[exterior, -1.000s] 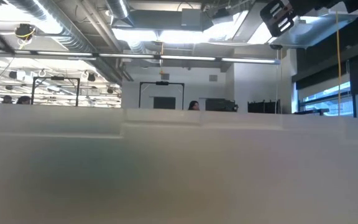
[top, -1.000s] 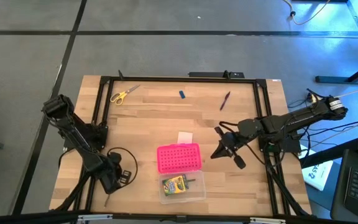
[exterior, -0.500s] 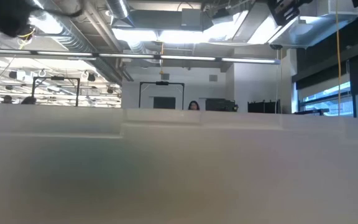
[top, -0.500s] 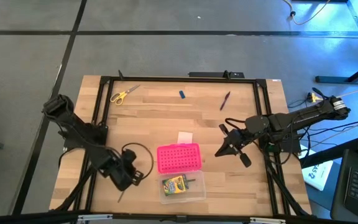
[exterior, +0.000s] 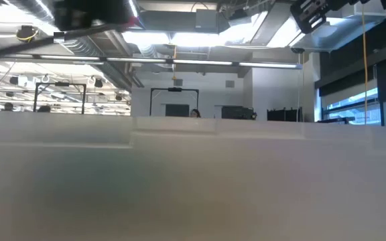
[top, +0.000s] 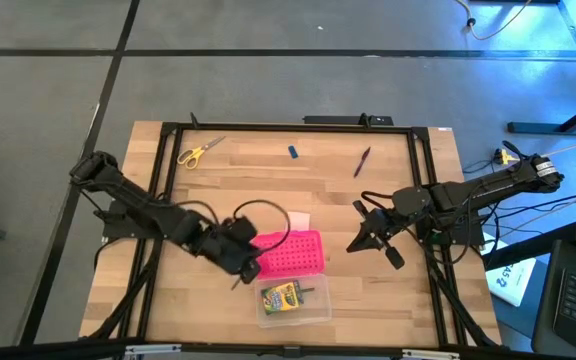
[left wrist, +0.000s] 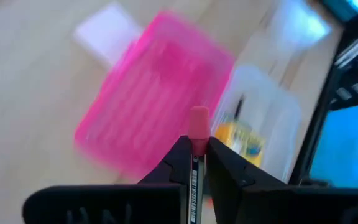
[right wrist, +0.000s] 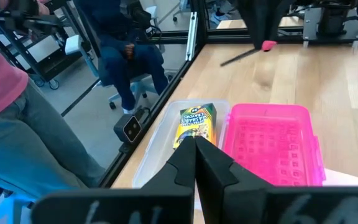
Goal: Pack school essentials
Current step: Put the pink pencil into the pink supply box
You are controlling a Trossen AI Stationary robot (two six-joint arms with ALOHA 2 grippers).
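Pencil (left wrist: 196,149) pinched in L jaws, eraser seen by wrist-cam | R jaws pressed together.

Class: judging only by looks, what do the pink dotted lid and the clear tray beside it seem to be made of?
Pink dotted lid: probably moulded plastic, uniformly bright pink with a regular raised grid. Clear tray: likely transparent plastic; the yellow-green crayon box and the table's wood show through it.

Table (top: 398,300) pale wood w/ matt grain, frame (top: 268,127) black metal, box (top: 290,252) glossy pink plastic w/ clear plastic half (top: 313,305), crayon box (top: 280,297) printed card, pencil (left wrist: 197,134) pink rubber tip.
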